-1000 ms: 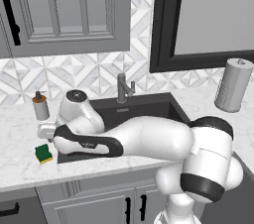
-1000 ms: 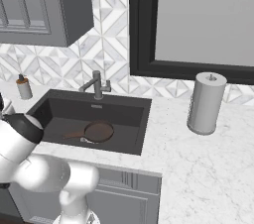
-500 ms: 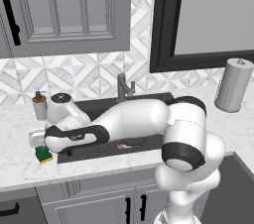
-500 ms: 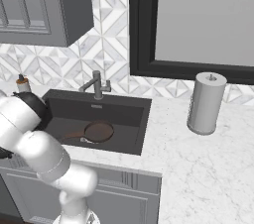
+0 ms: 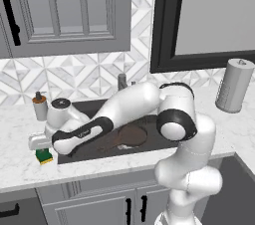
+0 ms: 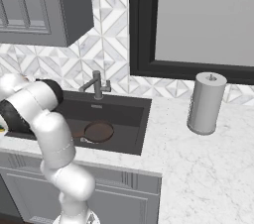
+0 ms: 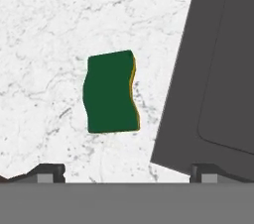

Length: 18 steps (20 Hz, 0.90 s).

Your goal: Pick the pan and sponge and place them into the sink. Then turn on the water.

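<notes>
One broad white marble countertop (image 5: 20, 169) carries everything we see, and set into it is the large rectangular dark-grey sink (image 5: 99, 107), whose near left corner cuts across the right side of our hand view. Behind the basin stands the small dark-grey metal faucet (image 6: 96, 85), and off to the right on the marble is a tall grey paper-towel roll (image 6: 205, 103), well apart from the sink. Inside the basin lies the round, shallow dark-brown frying pan (image 6: 98, 131), its thin handle pointing towards the left. Our white arm reaches across the front of the sink to the counter at its left, where our two-finger gripper (image 7: 126, 171) hangs above the small rectangular sponge (image 7: 110, 91), green on top with a yellow edge showing. It rests flat on the marble just beside the sink's left rim, outside the basin. Our fingertips (image 7: 48, 170) stand wide apart at the bottom of the hand view, one on either side of the sponge's line, with nothing held between them. A small light-grey soap dispenser bottle (image 5: 40, 106) with a brown top stands near the wall.
</notes>
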Available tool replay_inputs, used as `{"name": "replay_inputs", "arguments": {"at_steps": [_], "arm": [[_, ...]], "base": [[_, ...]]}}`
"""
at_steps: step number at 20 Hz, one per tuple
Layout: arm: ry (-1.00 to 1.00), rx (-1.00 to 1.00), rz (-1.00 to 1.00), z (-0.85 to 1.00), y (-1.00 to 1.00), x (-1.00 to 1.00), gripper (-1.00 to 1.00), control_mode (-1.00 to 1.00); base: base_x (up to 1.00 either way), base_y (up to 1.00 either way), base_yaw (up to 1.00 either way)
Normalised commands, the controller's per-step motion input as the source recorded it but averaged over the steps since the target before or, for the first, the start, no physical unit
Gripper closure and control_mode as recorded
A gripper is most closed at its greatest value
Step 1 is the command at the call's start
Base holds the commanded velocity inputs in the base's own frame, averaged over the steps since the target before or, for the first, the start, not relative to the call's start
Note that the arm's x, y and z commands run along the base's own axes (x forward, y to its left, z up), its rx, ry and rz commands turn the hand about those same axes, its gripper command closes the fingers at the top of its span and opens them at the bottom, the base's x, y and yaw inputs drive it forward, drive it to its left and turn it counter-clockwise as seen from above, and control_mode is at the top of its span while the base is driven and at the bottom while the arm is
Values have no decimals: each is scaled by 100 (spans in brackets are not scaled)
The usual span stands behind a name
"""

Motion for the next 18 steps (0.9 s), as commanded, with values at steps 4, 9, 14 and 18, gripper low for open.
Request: {"name": "replay_inputs", "arguments": {"at_steps": [4, 9, 14, 18], "arm": [[0, -6, 0, -11, 28, 25, -100, -100], [0, -7, 0, -1, 40, 27, -100, -100], [0, -1, 0, 11, 24, 29, -100, -100], [0, 0, 3, 13, 1, 27, -100, -100]], "base": [[0, 0, 0], [0, 0, 0], [0, 0, 0], [0, 0, 0]]}}
